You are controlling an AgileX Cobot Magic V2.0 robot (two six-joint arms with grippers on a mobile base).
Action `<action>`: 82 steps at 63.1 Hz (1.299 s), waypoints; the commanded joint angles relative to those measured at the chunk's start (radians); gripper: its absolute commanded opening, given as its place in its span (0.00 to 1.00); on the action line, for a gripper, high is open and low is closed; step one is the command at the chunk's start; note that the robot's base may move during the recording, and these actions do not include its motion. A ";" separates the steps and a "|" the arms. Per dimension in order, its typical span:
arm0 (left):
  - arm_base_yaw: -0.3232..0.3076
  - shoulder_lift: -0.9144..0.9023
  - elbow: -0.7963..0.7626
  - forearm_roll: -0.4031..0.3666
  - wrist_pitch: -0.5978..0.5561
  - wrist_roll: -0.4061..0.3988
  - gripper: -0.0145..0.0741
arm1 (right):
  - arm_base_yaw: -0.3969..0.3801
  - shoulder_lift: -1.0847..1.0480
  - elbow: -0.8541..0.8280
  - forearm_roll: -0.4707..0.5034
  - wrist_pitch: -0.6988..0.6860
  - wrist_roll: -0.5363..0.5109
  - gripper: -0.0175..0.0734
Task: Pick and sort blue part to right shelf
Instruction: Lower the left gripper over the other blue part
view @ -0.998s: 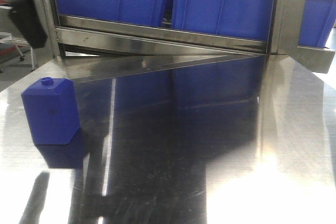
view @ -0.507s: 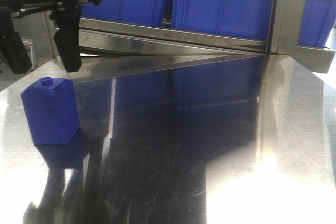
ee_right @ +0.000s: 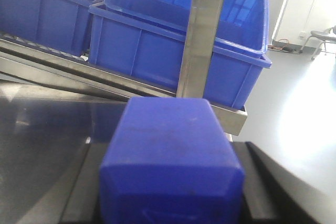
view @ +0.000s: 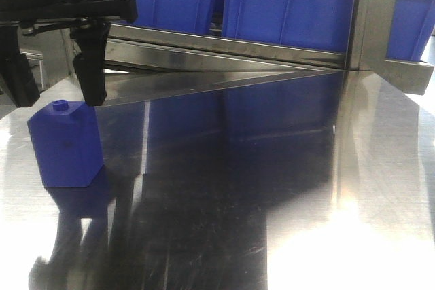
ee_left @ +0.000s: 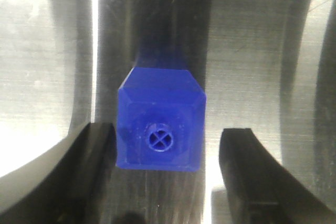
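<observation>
A blue block-shaped part (view: 66, 144) with a small round knob on top stands upright at the left of the steel table (view: 272, 168). My left gripper (view: 57, 93) hangs open just above and behind it, one black finger on each side. In the left wrist view the part (ee_left: 160, 121) lies between the open fingers (ee_left: 94, 156), which do not touch it. My right gripper (ee_right: 168, 150) is shut on a second blue part (ee_right: 173, 145), held in front of the shelf; it is out of the front view.
Blue plastic bins (view: 285, 5) sit on a slanted steel shelf rail (view: 224, 45) behind the table, with a steel post (view: 370, 18) at the right. The right wrist view shows an open blue bin (ee_right: 178, 51) behind a steel post (ee_right: 202, 40).
My left gripper has come in from the upper left and lowered over the blue part on the table. The part has not moved.
</observation>
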 commanded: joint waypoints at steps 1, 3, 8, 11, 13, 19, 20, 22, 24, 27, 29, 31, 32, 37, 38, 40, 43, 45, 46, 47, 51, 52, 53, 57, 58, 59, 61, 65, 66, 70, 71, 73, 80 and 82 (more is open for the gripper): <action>-0.007 -0.043 -0.034 0.008 0.003 -0.014 0.69 | -0.005 0.008 -0.027 0.000 -0.089 -0.007 0.66; -0.007 -0.043 -0.034 0.011 0.003 -0.014 0.69 | -0.005 0.008 -0.027 0.000 -0.089 -0.007 0.66; -0.007 -0.043 -0.034 0.015 0.008 -0.014 0.69 | -0.005 0.008 -0.027 0.000 -0.089 -0.007 0.66; -0.007 -0.043 -0.034 0.020 0.011 -0.014 0.70 | -0.005 0.008 -0.027 0.000 -0.089 -0.007 0.66; -0.007 -0.043 -0.034 0.024 0.011 -0.014 0.70 | -0.005 0.008 -0.027 0.000 -0.089 -0.007 0.66; -0.007 -0.043 -0.034 0.029 0.012 -0.014 0.73 | -0.005 0.008 -0.027 0.000 -0.089 -0.007 0.66; -0.007 -0.043 -0.034 0.029 0.012 -0.014 0.73 | -0.005 0.008 -0.027 0.000 -0.089 -0.007 0.66; -0.007 -0.043 -0.034 0.029 0.012 -0.019 0.74 | -0.005 0.008 -0.027 0.000 -0.089 -0.007 0.66; -0.007 -0.043 -0.034 0.029 0.012 -0.020 0.75 | -0.005 0.008 -0.027 0.000 -0.089 -0.007 0.66; -0.007 -0.043 -0.034 0.027 0.012 -0.022 0.77 | -0.005 0.008 -0.027 0.000 -0.089 -0.007 0.66; -0.007 -0.043 -0.034 0.025 0.012 -0.025 0.79 | -0.005 0.008 -0.027 0.000 -0.089 -0.007 0.66; -0.007 -0.043 -0.034 0.022 0.010 -0.027 0.80 | -0.005 0.008 -0.027 0.000 -0.089 -0.007 0.66; -0.007 -0.043 -0.034 0.022 0.010 -0.027 0.80 | -0.005 0.008 -0.027 0.000 -0.089 -0.007 0.66; -0.007 -0.043 -0.034 0.018 0.005 -0.029 0.81 | -0.005 0.008 -0.027 0.000 -0.089 -0.007 0.66; -0.007 -0.043 -0.034 0.018 0.003 -0.029 0.81 | -0.005 0.008 -0.027 0.000 -0.089 -0.007 0.66; -0.007 -0.043 -0.034 0.016 0.003 -0.029 0.81 | -0.005 0.008 -0.027 0.000 -0.089 -0.007 0.66; -0.007 -0.043 -0.034 0.014 0.001 -0.029 0.81 | -0.005 0.008 -0.027 0.000 -0.089 -0.007 0.66; -0.007 -0.043 -0.034 0.014 -0.002 -0.029 0.81 | -0.005 0.008 -0.027 0.000 -0.089 -0.007 0.66; -0.007 -0.041 -0.034 0.014 -0.004 -0.029 0.81 | -0.005 0.008 -0.027 0.000 -0.089 -0.007 0.66; -0.007 -0.041 -0.034 0.014 -0.004 -0.029 0.81 | -0.005 0.008 -0.027 0.000 -0.089 -0.007 0.66; -0.007 -0.041 -0.034 0.014 -0.011 -0.029 0.81 | -0.005 0.008 -0.027 0.000 -0.089 -0.007 0.66; -0.007 -0.039 -0.034 0.012 -0.011 -0.029 0.81 | -0.005 0.008 -0.027 0.000 -0.089 -0.007 0.66; -0.007 -0.039 -0.034 0.012 -0.011 -0.029 0.81 | -0.005 0.008 -0.027 0.000 -0.089 -0.007 0.66; -0.007 -0.029 -0.034 0.010 -0.009 -0.029 0.81 | -0.005 0.008 -0.027 0.000 -0.089 -0.007 0.66; -0.007 -0.028 -0.034 0.010 -0.009 -0.029 0.81 | -0.005 0.008 -0.027 0.000 -0.089 -0.007 0.66; -0.007 -0.024 -0.034 0.010 -0.007 -0.029 0.81 | -0.005 0.008 -0.027 0.000 -0.089 -0.007 0.66; -0.007 -0.019 -0.034 0.010 -0.007 -0.029 0.81 | -0.005 0.008 -0.027 0.000 -0.089 -0.007 0.66; -0.007 -0.009 -0.034 0.010 -0.007 -0.028 0.81 | -0.005 0.008 -0.027 0.000 -0.089 -0.007 0.66; -0.007 -0.005 -0.034 0.010 -0.007 -0.028 0.81 | -0.005 0.008 -0.027 0.000 -0.089 -0.007 0.66; -0.007 0.009 -0.034 0.010 -0.007 -0.028 0.81 | -0.005 0.008 -0.027 0.000 -0.089 -0.007 0.66; -0.007 0.012 -0.034 0.010 -0.007 -0.028 0.81 | -0.005 0.008 -0.027 0.000 -0.089 -0.007 0.66; -0.007 0.019 -0.034 0.010 -0.005 -0.028 0.81 | -0.005 0.008 -0.027 0.000 -0.089 -0.007 0.66; -0.001 0.042 -0.031 0.012 0.006 -0.021 0.81 | -0.005 0.008 -0.027 0.000 -0.089 -0.007 0.66; -0.001 0.046 -0.026 0.012 0.004 -0.021 0.81 | -0.005 0.008 -0.027 0.000 -0.089 -0.007 0.66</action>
